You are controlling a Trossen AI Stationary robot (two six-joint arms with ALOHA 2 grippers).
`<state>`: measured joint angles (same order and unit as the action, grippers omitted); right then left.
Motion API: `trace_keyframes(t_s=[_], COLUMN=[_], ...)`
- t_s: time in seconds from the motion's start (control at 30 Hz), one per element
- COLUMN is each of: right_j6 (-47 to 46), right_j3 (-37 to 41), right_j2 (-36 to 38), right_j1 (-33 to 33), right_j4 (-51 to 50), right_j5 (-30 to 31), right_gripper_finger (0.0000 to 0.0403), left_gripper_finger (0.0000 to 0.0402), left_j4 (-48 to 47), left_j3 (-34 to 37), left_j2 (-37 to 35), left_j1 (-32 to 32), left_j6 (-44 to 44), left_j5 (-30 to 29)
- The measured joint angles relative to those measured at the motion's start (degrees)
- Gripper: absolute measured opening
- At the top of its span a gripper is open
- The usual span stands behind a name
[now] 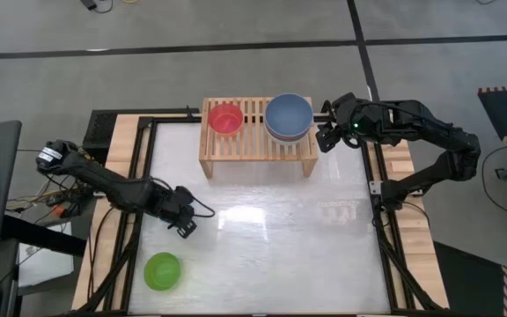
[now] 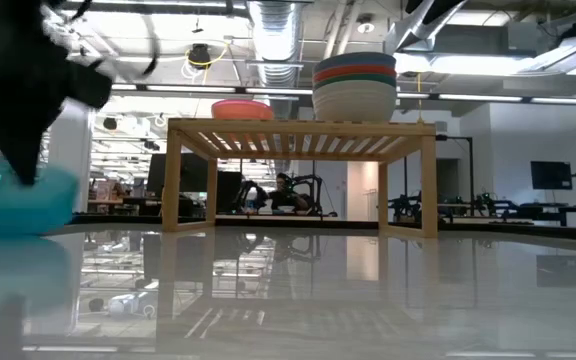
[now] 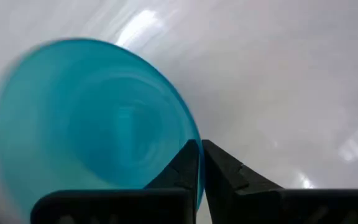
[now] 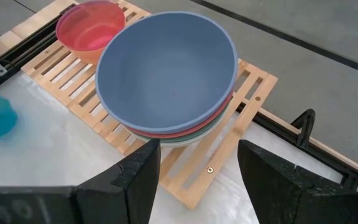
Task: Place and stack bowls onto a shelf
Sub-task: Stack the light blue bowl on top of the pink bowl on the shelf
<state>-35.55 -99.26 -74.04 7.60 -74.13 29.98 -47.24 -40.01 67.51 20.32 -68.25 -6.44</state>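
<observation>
Left end effector (image 3: 199,163) pinching the cyan bowl's (image 3: 92,124) rim
Bowl sits on the table's (image 1: 280,238) left side; the thin grip (rim only) could slip when lifted toward the shelf (image 1: 258,145).

From above, the left gripper (image 1: 183,224) covers the cyan bowl (image 3: 92,124) completely. In the left wrist view that bowl looks smeared and its lower rim is cut off. Under the blue bowl (image 4: 166,68), only thin rims of the red, teal and cream bowls (image 4: 185,134) show. The low view crops the cyan bowl's left side.
</observation>
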Motion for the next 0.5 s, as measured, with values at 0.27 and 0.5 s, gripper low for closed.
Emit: trace_keyframes(t_s=[0.27,0.5], right_j6=[0.0,-0.7], right_j3=[0.0,0.0], right_j2=[0.0,0.0], right_j1=[-0.1,-0.2], right_j4=[0.0,0.0], right_j5=[-0.1,-1.5], right_gripper_finger=[0.024,0.024], left_gripper_finger=[0.0,0.0], left_j4=[-18.5,-24.9], left_j3=[-19.6,-39.6], left_j2=[0.0,0.0], left_j1=[-7.6,-19.5], left_j6=[35.6,71.7], left_j5=[-8.9,-11.8])
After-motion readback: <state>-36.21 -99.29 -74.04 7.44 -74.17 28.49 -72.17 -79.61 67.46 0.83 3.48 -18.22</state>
